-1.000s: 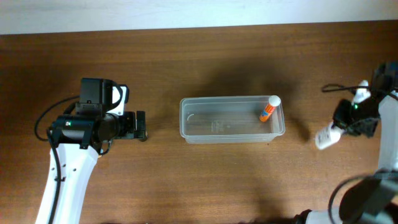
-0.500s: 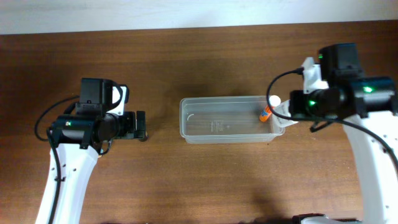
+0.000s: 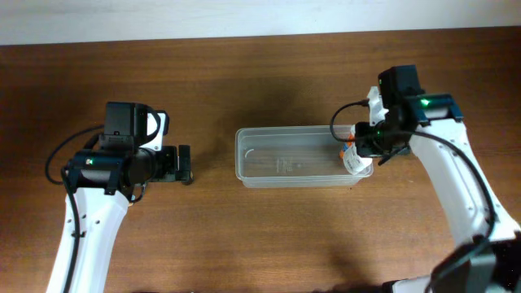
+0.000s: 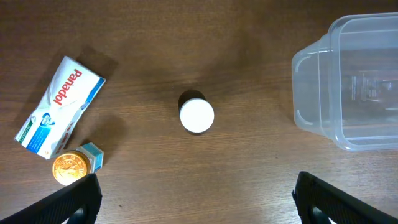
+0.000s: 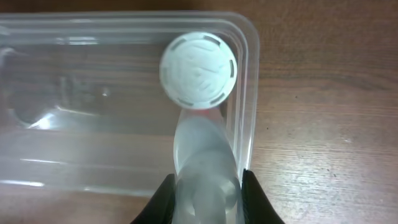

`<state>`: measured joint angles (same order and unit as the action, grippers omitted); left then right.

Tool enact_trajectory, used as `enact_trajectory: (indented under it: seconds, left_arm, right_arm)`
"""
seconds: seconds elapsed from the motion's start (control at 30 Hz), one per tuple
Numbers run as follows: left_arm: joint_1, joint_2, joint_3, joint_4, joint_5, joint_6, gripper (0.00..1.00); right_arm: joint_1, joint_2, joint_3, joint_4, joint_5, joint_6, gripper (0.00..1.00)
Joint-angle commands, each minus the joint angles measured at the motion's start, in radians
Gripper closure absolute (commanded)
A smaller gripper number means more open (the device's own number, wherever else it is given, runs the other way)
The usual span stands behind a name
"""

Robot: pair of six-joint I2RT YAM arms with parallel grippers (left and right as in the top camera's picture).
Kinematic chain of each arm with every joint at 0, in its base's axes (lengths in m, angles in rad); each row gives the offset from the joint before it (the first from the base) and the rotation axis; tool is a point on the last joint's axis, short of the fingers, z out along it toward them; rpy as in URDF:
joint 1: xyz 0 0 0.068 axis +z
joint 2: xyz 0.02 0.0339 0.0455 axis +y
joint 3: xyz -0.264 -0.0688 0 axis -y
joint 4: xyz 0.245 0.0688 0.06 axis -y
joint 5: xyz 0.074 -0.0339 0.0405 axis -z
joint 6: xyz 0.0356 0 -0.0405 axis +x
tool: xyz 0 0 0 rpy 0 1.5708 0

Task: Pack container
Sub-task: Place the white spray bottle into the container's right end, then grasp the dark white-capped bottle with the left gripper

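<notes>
Table (image 3: 260, 236): dark reddish-brown wood, matte, grain running left to right; fine pale streaks show up close in both wrist views. Beyond the table's far edge lies a pale off-white strip (image 3: 244, 16), wall or floor, cannot tell which. Light soft and even; shadows on the wood diffuse, darkest just beyond the container.

Both arms have smooth white links and black wrist blocks. Left arm (image 3: 85, 228), left of the container (image 3: 244, 159): black cable (image 3: 55, 159) looping off wrist, green LED (image 3: 88, 161), white patch on top. Right arm (image 3: 456, 183), right of container: thinner cable loop (image 3: 335, 124), green light (image 3: 423, 102), black fingers (image 5: 163, 198).
</notes>
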<state>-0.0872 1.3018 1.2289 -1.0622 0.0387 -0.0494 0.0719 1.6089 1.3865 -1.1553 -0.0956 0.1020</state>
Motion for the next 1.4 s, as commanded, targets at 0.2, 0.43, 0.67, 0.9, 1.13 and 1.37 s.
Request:
enact_trajectory:
  seconds: [0.2, 0.43, 0.67, 0.9, 1.13, 1.37]
  left_arm:
    - [0.005, 0.002, 0.017, 0.002, 0.014, -0.003, 0.01]
    - [0.005, 0.002, 0.017, 0.002, 0.014, -0.003, 0.01]
    - [0.005, 0.002, 0.017, 0.002, 0.014, -0.002, 0.01]
    - [0.005, 0.002, 0.017, 0.002, 0.014, -0.002, 0.0]
    - [0.005, 0.03, 0.016, 0.032, 0.014, -0.003, 0.01]
    - [0.005, 0.201, 0.016, 0.059, 0.014, -0.011, 0.01]
  right_arm:
    - [0.007, 0.108, -0.008, 0.004, 0.006, 0.007, 0.74]
    - [0.008, 0.099, -0.008, -0.004, 0.005, 0.006, 0.62]
    - [0.007, -0.024, 0.034, -0.038, 0.005, 0.002, 0.55]
    - [-0.073, -0.26, 0.079, 0.016, 0.006, 0.005, 0.34]
    - [-0.3, -0.289, 0.077, -0.021, 0.005, 0.003, 0.22]
    - [-0.373, -0.132, 0.076, -0.066, 0.001, 0.003, 0.22]
